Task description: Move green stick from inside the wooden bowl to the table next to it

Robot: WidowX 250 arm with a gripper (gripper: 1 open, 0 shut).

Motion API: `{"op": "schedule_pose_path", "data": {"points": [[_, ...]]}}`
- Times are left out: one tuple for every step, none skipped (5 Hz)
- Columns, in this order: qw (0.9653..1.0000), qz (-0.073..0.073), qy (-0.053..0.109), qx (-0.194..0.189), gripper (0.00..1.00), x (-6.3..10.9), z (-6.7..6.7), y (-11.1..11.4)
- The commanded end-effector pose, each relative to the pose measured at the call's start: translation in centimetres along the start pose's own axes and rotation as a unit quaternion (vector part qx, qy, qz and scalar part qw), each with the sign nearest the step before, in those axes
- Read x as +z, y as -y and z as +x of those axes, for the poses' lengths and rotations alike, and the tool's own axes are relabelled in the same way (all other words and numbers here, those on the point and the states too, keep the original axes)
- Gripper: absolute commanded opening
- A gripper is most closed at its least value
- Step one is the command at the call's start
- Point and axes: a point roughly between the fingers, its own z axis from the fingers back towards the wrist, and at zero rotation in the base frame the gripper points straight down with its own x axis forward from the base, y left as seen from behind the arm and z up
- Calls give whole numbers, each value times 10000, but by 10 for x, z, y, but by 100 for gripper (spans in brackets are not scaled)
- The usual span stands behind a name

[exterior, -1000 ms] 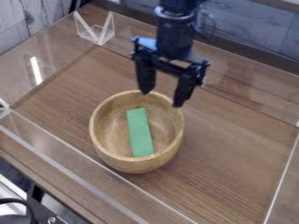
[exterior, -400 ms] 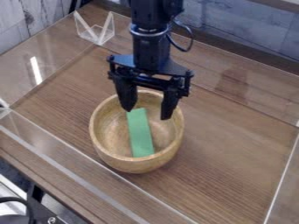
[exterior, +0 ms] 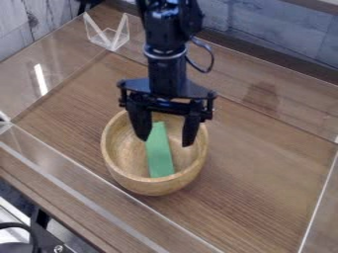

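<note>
In the camera view, the wooden bowl [exterior: 111, 163] sits on the surface [exterior: 258, 148], holding the green stick [exterior: 160, 155], which lies lengthwise toward the near wall, upper end near the gripper [exterior: 164, 126]. The gripper is spread wide over the bowl's far part, gripping nothing.

Your gripper [exterior: 161, 135] now sits lower and nearer the camera, its fingers reaching over the wooden bowl [exterior: 126, 179].
</note>
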Motion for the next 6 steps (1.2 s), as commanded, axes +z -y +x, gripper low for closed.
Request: {"op": "schedule_pose_path", "data": {"points": [[9980, -167, 306, 531, 100, 3, 0, -2], [9975, -252, 400, 529, 100, 3, 10, -10], [9975, -339, 442, 443, 100, 1, 19, -18], [9963, -406, 469, 602, 100, 0, 27, -24], [9950, -454, 497, 734, 100, -3, 34, -30], [9947, -501, 512, 740, 100, -10, 41, -26]]}}
